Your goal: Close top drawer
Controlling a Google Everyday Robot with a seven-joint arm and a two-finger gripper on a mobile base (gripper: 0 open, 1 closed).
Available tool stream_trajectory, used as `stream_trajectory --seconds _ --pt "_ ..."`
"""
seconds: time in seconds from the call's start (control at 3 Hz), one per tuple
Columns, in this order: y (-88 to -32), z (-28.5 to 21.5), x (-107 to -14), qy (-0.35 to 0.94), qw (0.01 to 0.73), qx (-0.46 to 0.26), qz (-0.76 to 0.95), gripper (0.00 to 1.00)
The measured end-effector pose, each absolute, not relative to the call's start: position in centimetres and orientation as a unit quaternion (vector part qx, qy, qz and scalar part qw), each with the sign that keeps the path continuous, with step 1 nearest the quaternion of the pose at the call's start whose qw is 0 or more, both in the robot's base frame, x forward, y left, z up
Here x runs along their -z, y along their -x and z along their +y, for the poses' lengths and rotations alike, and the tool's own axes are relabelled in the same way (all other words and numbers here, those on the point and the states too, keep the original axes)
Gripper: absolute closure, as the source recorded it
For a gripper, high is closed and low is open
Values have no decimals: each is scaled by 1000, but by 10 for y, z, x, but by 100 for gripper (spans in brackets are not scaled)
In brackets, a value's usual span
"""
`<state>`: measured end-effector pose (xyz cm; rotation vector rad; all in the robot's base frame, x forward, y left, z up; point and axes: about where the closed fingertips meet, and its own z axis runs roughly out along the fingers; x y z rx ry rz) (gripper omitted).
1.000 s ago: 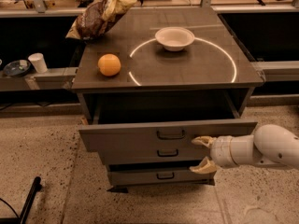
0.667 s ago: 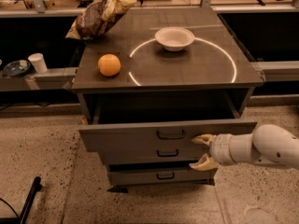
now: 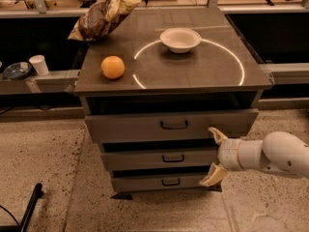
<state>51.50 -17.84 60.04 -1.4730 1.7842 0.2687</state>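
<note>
- Finds the top drawer (image 3: 171, 124) further in than a second ago, front nearer the cabinet face.
- Falls short of flush: shows a dark gap between the drawer front and the bench (image 3: 193, 74) edge above.
- Places the pincer (image 3: 212, 156) low at the right, before the cabinet, released and spread wide, grasping nothing, upper fingertip just beside the drawer front's lower right corner.
- Cannot tell whether that fingertip touches the front.
- Reads as closing under way, not finished; likely calls for another straight shove inward on the flat front.
- Leaves the orange (image 3: 113, 67), bowl (image 3: 180, 39) and snack bag (image 3: 101, 16) unmoved on the bench.
</note>
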Motion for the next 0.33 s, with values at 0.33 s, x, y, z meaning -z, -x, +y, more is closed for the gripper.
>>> stream_trajectory --seconds 0.33 --pt "-515 -178 -600 581 395 -106 704 0"
